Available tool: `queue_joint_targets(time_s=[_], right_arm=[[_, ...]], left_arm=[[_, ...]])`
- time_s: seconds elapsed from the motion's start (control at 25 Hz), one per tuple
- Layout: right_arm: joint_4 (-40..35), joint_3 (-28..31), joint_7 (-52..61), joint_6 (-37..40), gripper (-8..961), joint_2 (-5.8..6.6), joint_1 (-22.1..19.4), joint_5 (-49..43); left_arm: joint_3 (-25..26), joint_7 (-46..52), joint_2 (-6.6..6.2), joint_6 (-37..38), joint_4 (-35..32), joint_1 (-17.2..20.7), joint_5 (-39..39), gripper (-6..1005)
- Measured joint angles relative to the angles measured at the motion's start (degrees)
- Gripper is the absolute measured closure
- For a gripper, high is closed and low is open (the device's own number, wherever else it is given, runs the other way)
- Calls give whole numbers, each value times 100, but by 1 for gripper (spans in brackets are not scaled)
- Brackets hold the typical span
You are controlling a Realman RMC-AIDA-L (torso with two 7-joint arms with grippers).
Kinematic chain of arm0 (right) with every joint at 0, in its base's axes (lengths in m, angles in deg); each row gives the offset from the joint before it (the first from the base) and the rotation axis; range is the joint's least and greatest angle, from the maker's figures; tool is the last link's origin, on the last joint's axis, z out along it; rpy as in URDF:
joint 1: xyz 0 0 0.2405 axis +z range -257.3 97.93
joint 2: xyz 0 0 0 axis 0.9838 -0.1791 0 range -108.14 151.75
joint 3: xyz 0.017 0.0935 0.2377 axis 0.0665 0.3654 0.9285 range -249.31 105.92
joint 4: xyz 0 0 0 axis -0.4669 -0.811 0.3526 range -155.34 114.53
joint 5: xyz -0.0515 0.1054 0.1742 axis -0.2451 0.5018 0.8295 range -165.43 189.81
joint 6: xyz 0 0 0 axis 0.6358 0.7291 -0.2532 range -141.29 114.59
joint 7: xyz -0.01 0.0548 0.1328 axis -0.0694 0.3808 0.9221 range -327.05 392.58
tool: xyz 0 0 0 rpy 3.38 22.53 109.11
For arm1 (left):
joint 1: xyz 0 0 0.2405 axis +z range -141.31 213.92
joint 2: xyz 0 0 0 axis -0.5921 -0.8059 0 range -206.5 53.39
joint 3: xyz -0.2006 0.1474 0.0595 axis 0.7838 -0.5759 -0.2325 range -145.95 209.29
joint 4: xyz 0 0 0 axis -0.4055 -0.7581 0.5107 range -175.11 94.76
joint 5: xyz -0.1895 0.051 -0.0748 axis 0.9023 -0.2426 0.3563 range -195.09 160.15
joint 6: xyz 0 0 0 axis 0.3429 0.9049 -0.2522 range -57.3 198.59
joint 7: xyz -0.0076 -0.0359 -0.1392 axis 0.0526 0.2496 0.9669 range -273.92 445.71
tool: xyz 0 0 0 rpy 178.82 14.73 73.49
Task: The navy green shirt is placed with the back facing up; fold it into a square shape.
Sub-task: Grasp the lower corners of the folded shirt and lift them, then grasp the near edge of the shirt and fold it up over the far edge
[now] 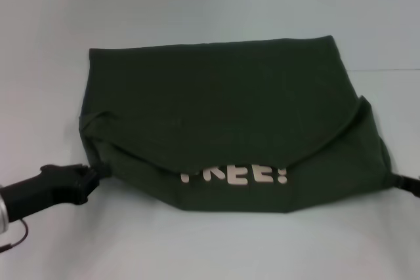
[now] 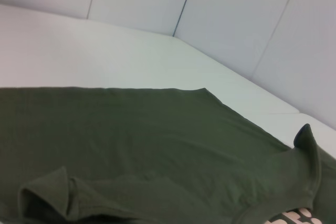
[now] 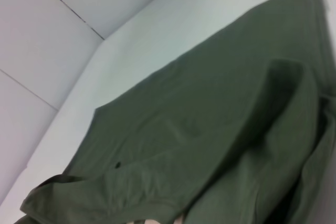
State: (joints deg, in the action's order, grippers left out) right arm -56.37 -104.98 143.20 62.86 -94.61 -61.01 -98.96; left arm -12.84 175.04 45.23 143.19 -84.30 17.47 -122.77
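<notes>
The navy green shirt lies spread across the white table, its far part folded toward me over the near part. Cream lettering peeks out under that fold's edge. My left gripper sits at the shirt's near left corner, shut on the cloth there. At the near right corner, only the tip of my right gripper shows at the frame edge, and the cloth draws to a point at it. The left wrist view shows the shirt with a bunched fold. In the right wrist view the shirt is creased and lifted.
The white table extends beyond the shirt on all sides. Pale panelled walls close off the table's far side and corner.
</notes>
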Motion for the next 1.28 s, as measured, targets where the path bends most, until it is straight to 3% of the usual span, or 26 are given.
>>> queue_joint_targets(time_s=[0.76, 1.0, 1.28], right_arm=[[-112, 450, -1076, 1813, 931, 59, -1161, -47], [-113, 585, -1263, 2093, 931, 7, -1491, -135], [-113, 1363, -1437, 2542, 932, -39, -1614, -775]], left_arm=[[58, 222, -225, 2482, -17, 778, -488, 977], [336, 222, -248, 2868, 40, 838, -866, 976], [355, 222, -227, 2978, 144, 852, -1123, 976]])
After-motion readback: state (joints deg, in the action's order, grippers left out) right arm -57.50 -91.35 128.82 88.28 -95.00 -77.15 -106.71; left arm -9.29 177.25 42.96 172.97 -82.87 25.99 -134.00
